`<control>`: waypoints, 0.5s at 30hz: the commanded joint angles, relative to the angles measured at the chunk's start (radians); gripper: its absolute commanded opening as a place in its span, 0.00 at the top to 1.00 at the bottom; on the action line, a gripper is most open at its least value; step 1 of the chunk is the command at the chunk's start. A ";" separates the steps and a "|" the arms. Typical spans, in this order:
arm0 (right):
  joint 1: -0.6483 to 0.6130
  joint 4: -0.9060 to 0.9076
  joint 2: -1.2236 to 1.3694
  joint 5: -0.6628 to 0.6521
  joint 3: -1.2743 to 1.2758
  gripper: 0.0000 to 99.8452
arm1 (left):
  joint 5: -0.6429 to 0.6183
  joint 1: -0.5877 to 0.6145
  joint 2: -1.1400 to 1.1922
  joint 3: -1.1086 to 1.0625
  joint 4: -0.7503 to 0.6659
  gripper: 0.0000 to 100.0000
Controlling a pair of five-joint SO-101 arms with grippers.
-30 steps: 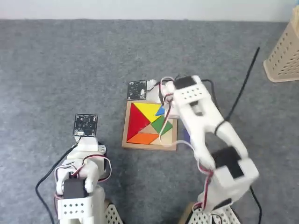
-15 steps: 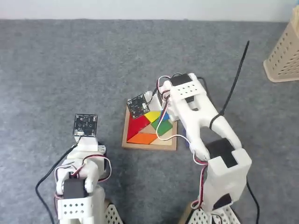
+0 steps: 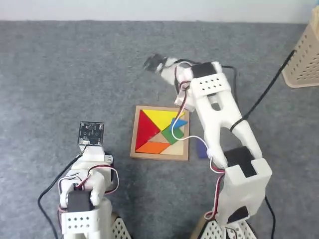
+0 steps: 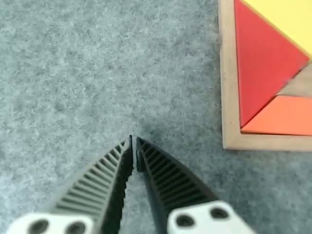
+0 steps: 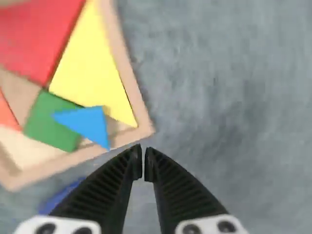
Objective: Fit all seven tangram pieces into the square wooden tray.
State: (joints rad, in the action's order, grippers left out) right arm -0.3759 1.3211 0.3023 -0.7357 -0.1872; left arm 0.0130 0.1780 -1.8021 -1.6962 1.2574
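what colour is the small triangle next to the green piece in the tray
Blue; the small triangle shows best in the right wrist view.

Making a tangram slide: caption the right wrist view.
Right gripper, fingers shut, hovers over grey carpet beside a corner of the wooden tray, where a blue triangle overlaps the green piece.

left gripper [image 4: 134, 142]: jaws pressed together tip to tip, above the grey carpet [image 4: 97, 63], near the tray [image 4: 227, 78] corner, apart from it | tray: wooden rim and one corner seen | red piece [image 4: 263, 53]: inside tray, along rim | yellow piece [image 4: 287, 17]: bordering red, deeper in tray | orange piece [image 4: 282, 122]: in tray corner, touching red | pale patch [image 4: 298, 87] between red and orange: unclear
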 commanded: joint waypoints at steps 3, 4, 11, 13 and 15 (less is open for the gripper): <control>0.010 0.065 -0.021 0.365 -0.006 0.99 | -0.009 0.002 -0.017 0.012 0.005 0.99; 0.010 0.033 -0.031 0.390 0.025 0.99 | -0.009 0.002 -0.017 0.012 0.005 0.99; 0.010 -0.404 -0.282 0.473 0.551 0.99 | -0.009 0.002 -0.017 0.012 0.005 0.99; 0.007 -0.529 -0.361 0.468 0.706 0.99 | -0.009 0.002 -0.017 0.012 0.005 0.99; 0.005 -0.607 -0.427 0.466 0.810 0.99 | -0.009 0.002 -0.017 0.012 0.005 0.99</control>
State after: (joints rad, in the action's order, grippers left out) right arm -0.3759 0.8592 0.0215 -0.2800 0.4772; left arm 0.0130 0.1780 -1.8021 -1.6962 1.2574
